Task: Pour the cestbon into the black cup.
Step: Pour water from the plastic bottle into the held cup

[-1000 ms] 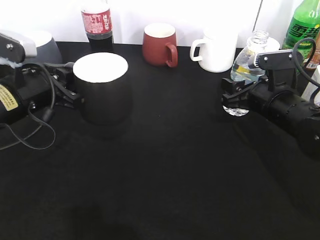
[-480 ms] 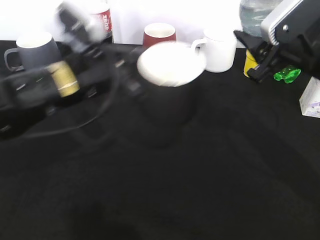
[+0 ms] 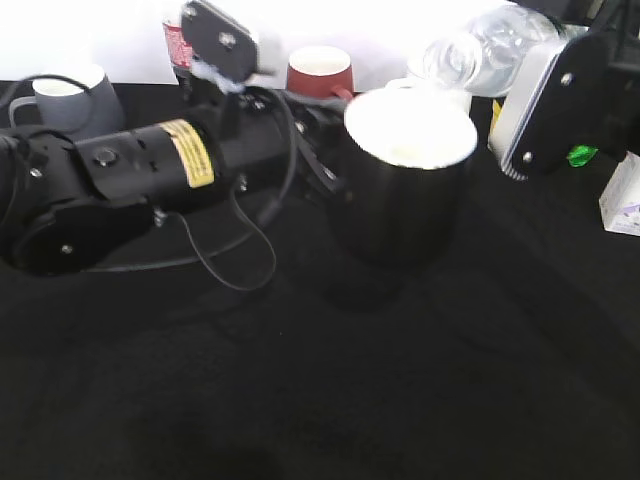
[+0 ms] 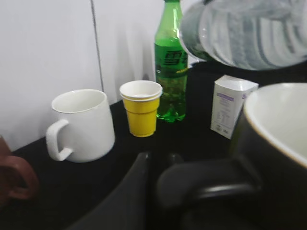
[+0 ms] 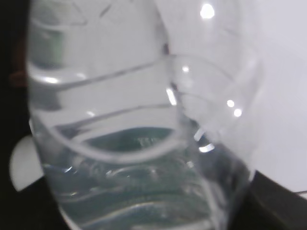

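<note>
Black cloth [image 3: 420, 400] covers the table (white wall [image 4: 48, 48] behind).

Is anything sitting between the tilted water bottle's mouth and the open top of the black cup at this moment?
Nothing visible does. The cestbon is tilted above and right of the black cup, its neck pointing at the rim. The white mug and yellow paper cup stand behind, out of that path.
</note>
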Robot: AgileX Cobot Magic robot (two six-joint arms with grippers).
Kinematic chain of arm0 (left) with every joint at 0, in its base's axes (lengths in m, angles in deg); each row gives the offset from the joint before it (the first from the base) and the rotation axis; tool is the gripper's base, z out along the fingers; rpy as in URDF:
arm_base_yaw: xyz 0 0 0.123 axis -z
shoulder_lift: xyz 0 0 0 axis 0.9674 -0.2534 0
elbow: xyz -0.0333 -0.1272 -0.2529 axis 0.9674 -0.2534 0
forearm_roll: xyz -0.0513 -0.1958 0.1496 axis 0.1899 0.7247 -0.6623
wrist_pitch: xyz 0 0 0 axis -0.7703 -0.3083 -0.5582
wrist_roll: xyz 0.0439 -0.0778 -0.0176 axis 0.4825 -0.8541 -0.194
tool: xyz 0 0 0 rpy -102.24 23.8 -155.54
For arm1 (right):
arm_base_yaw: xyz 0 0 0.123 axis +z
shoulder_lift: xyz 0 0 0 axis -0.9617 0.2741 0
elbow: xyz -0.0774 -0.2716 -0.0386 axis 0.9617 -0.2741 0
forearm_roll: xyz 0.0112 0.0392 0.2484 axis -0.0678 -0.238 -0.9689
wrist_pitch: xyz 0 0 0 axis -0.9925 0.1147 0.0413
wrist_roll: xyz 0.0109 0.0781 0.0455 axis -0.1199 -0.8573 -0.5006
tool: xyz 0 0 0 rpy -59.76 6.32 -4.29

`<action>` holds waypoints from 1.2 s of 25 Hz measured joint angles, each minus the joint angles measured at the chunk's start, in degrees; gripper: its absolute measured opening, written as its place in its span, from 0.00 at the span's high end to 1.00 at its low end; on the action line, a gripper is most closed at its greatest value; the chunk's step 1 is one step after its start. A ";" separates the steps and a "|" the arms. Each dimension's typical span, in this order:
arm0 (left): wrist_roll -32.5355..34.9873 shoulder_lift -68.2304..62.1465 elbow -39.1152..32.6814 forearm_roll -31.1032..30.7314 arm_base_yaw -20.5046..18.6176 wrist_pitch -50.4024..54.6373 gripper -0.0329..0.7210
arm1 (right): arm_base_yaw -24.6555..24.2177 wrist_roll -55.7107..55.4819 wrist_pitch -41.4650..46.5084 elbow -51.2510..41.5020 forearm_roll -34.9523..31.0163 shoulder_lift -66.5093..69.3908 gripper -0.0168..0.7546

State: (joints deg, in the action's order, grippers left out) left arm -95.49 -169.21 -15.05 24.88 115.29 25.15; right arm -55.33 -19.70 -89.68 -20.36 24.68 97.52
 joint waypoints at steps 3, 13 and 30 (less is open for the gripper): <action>-0.11 0.00 0.00 0.00 0.11 0.07 0.87 | 0.00 5.86 -0.02 0.00 -0.04 0.00 0.35; -0.11 0.00 0.00 0.00 0.11 0.28 0.87 | 0.00 15.57 -0.94 0.00 -1.41 0.00 0.35; -5.22 -0.01 0.00 -0.35 0.11 1.72 0.86 | 0.00 20.59 -7.38 0.07 -6.59 -0.28 0.35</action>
State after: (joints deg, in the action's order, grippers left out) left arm -100.71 -169.23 -15.05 24.54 115.40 26.87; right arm -55.33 0.90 -97.06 -20.30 18.10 97.24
